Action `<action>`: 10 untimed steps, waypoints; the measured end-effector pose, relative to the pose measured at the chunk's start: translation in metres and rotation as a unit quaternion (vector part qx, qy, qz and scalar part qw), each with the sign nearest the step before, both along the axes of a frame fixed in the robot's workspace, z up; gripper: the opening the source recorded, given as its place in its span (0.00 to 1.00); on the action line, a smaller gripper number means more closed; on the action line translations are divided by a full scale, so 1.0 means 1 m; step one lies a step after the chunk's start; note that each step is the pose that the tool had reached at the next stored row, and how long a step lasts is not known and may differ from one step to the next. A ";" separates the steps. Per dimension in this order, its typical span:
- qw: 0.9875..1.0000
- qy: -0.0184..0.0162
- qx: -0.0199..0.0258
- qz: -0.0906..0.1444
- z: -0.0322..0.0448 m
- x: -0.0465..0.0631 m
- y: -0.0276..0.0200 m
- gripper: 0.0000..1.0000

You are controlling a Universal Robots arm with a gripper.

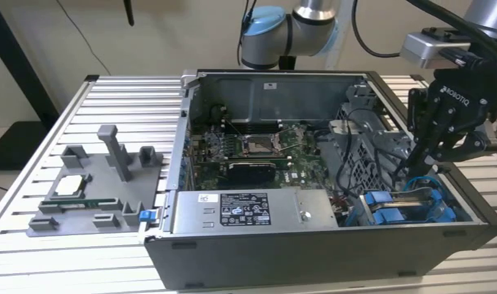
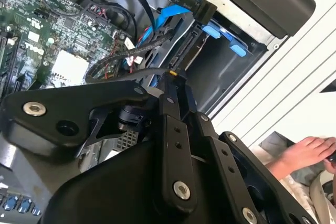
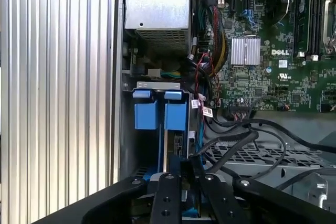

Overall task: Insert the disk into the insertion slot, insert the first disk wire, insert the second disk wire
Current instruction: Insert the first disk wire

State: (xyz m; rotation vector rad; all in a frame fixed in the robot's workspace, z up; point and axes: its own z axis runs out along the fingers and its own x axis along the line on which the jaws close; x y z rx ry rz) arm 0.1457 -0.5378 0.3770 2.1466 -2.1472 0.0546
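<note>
Grey insertion slot [image 3: 157, 85], blue tabs [image 3: 146, 115], green motherboard [image 3: 273, 85], ribbed silver table [image 3: 58, 87]

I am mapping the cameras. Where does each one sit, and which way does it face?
Exterior view: off the arm, looks down into the open case; gripper at the exterior view's right.
First wrist view: on the wrist, looks past the gripper at the insertion slot.
Second wrist view: on the wrist, behind the gripper; a person's hand shows.
Both wrist views share the blue tabs.

I see a plain cream-coloured wall [image 1: 174, 30] behind the ribbed silver aluminium-slat table [image 1: 109, 92], whose ridges catch bright light. A slanting black post [image 1: 27, 73] stands at the exterior view's left.
</note>
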 end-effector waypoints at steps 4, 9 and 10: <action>1.000 0.000 0.000 0.000 0.0000 0.000 0.0000 0.00; 1.000 0.000 0.000 0.000 -0.0001 0.000 -0.0003 0.00; 1.000 0.000 0.000 0.000 -0.0001 0.001 -0.0006 0.00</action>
